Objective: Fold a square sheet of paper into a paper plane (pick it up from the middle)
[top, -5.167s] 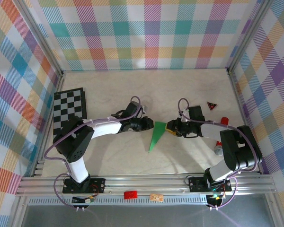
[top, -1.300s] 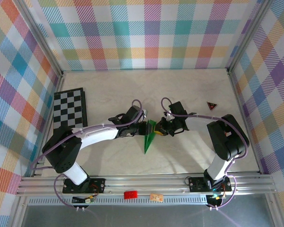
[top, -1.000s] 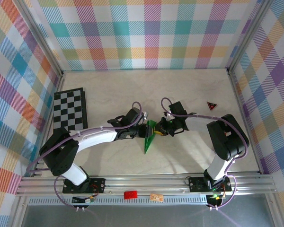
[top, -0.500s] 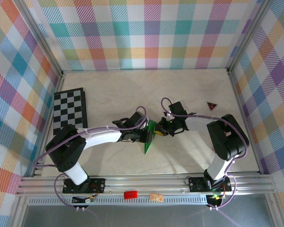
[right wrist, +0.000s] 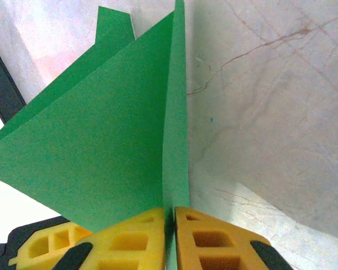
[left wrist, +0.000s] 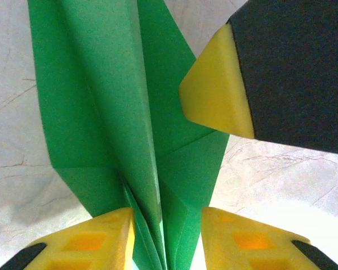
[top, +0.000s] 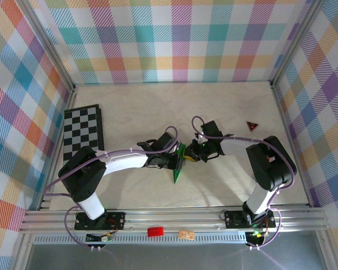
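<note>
The paper plane (top: pixel 178 166), a slim bright green dart, stands on edge mid-table with its tip pointing at the near edge. My right gripper (top: pixel 191 153) is shut on the plane's rear edge; the right wrist view has its yellow fingers (right wrist: pixel 197 236) pinching one thin green layer (right wrist: pixel 176 146). From the left, my left gripper (top: pixel 176 161) straddles the plane. Seen from the left wrist, that gripper (left wrist: pixel 166 239) is open, and the plane's loose folded layers (left wrist: pixel 129 112) fan out between its fingers. A yellow fingertip (left wrist: pixel 214 95) of the right gripper rests by the plane's right wing.
A black-and-white chessboard (top: pixel 83 134) lies at the far left of the table. A small red-and-black triangle (top: pixel 252 126) sits at the right, behind the right arm. Plaid walls close in three sides, and an aluminium rail (top: pixel 174 216) runs along the near edge.
The left gripper has slid toward the near edge, and the plane now stands narrower and more on edge. The right gripper has moved left and closed further.
</note>
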Tool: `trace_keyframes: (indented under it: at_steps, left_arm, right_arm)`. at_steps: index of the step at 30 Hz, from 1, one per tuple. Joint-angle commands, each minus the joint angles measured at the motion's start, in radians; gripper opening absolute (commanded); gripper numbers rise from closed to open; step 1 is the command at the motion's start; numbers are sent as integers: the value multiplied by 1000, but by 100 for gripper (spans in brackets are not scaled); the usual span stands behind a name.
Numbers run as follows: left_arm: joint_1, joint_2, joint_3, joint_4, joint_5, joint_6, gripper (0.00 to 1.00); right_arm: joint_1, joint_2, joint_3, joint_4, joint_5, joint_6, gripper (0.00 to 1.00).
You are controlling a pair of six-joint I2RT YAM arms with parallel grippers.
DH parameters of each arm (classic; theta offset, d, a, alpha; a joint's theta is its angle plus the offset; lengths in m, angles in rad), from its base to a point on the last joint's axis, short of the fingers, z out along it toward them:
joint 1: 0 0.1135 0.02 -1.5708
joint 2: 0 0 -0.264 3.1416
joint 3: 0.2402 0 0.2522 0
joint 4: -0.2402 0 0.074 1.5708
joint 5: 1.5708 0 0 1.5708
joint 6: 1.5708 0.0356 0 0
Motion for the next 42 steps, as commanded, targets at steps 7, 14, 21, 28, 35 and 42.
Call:
trace_keyframes:
  at_steps: [7, 14, 21, 28, 35, 42]
  left_arm:
    - [-24, 7, 41, -77, -52, 34, 35]
    - [-30, 29, 46, -80, -36, 32, 35]
    - [-41, 45, 58, -83, -43, 33, 34]
    - [-45, 48, 64, -88, -59, 28, 33]
    - [-47, 46, 58, -84, -64, 28, 33]
    - [-55, 56, 66, -106, -88, 35, 26]
  right_arm:
    - [4, 10, 17, -15, 1, -15, 14]
    - [5, 11, 14, -9, 2, -13, 14]
    - [5, 10, 13, -9, 3, -12, 14]
    - [4, 11, 15, -10, 2, -13, 14]
    - [5, 12, 13, -9, 4, -14, 14]
    - [5, 11, 14, -13, 4, -13, 14]
